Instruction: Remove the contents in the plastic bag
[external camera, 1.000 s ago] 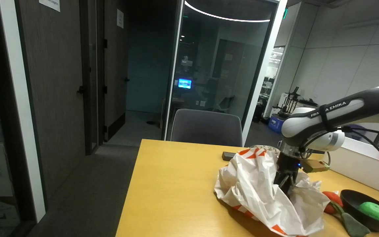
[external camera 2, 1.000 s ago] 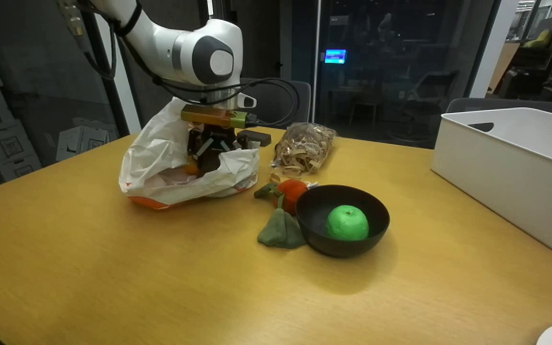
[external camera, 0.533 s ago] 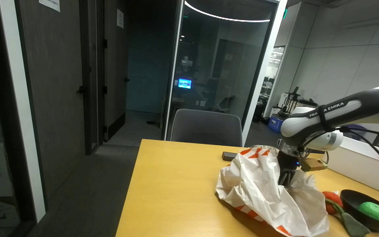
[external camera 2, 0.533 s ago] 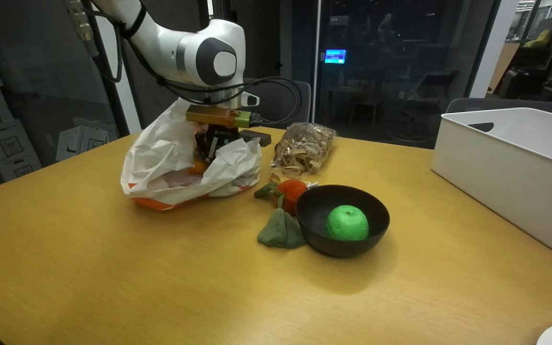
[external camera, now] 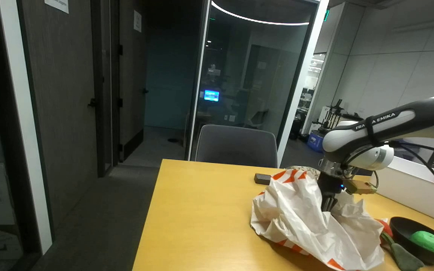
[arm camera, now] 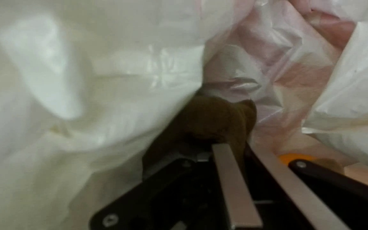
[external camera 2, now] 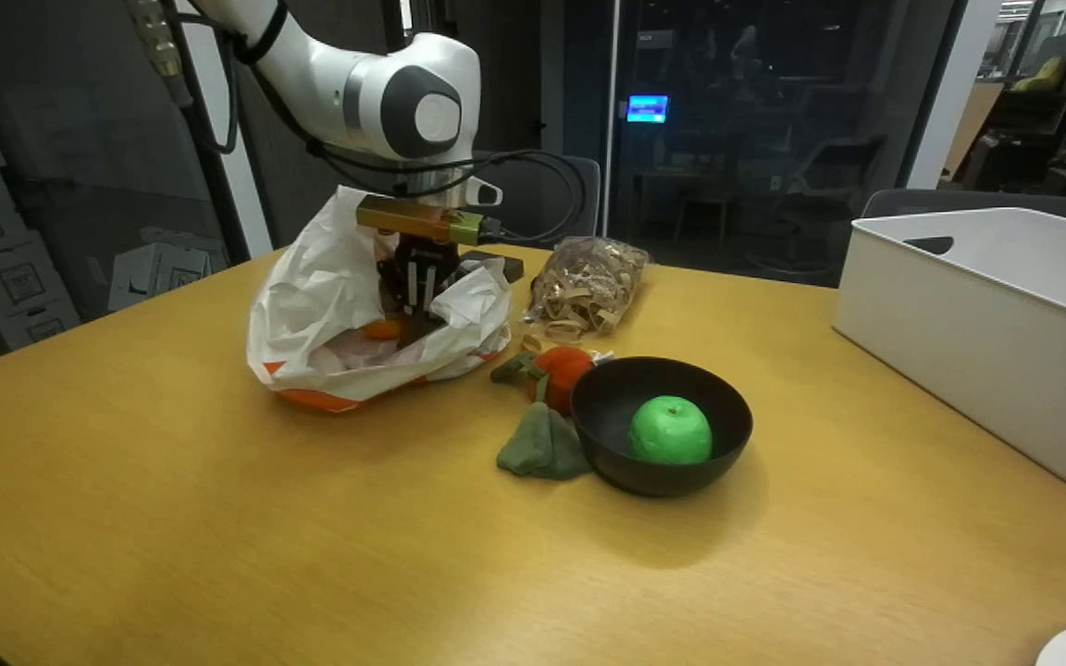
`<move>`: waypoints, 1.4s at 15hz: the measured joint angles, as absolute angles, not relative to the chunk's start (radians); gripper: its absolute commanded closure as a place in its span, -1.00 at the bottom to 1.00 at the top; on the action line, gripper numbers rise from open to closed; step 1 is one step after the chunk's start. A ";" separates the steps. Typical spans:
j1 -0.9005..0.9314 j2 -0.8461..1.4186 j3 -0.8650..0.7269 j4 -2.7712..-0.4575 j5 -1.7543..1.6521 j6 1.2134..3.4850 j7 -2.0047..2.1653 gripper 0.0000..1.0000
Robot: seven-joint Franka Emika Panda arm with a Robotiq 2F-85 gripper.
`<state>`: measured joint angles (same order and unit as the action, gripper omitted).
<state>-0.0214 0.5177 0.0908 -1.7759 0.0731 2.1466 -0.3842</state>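
Lower right in an exterior view: a crumpled white plastic bag with orange-red markings (external camera: 296,218), mouth open, on the yellow table (external camera: 194,210). Markings too creased for me to read. I have the black two-fingered gripper (external camera 2: 419,310) down inside the bag's mouth. Wrist view, centre: jaws drawn together, pinching a brown soft-looking object (arm camera: 216,118) between the folds; tips themselves hidden from me. An orange rounded object (arm camera: 294,157) shows at lower right, also inside the bag.

Lettering (external camera: 385,117) on the grey-and-white arm (external camera: 420,116), right edge: I read "FRA", then "A EMIKA", a black band (external camera: 369,130) crossing between. Two white paper sheets (external camera: 137,20) at upper left, print too small for me. Stacked white boxes (external camera 2: 15,215), left edge of an exterior view, carry square dark labels (external camera 2: 17,285), illegible. Blue-lit screen (external camera 2: 647,108) at top centre, text unclear. Right of the bag, a round black bowl (external camera 2: 663,481) holds a bright green round object (external camera 2: 671,430); a red-orange round object (external camera 2: 563,370) and a green leaf-like piece (external camera 2: 540,449) lie beside it.
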 measured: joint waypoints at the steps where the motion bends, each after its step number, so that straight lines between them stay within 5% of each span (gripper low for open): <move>1: -0.022 0.512 0.094 -1.773 0.075 2.131 -0.384 0.93; 11: 0.008 0.335 0.111 -1.770 0.017 1.850 -0.297 0.95; 21: 0.037 0.307 0.092 -1.630 -0.082 1.300 -0.110 0.94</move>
<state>0.0373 0.3069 0.0924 -1.6303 -0.0821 1.2999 -0.1102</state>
